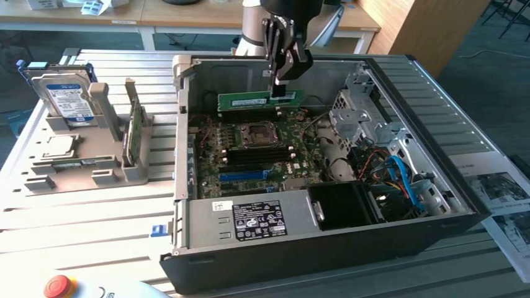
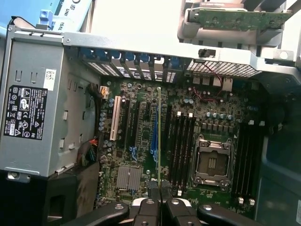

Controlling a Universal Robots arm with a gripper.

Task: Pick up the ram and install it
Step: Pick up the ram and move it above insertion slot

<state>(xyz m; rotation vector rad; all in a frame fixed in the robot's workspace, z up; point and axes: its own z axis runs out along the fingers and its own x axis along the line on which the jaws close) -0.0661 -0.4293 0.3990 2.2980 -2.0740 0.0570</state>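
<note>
Exterior view first: your gripper is pinched shut on the ram, gripping its top edge toward one end. Most of the stick juts out to the exterior view's left, hanging level above the main board inside the open computer case. Treat it as light and stiff but delicate, I'd say: a thin board with bare chips and contacts along the lower edge. The top edge and flat faces look like the right hold, though gripped off-centre it could tip if it catches anything. There's fair room above the socket, but the case's back wall sits close behind the stick, and the metal drive cage stands off to the exterior view's right. Now the wrist view: the ram shows edge-on, a thin line running out from the gripper over the board. The long black slots lie just beside it, the socket past them. Those slots are narrow, so you have little slack sideways.
</note>
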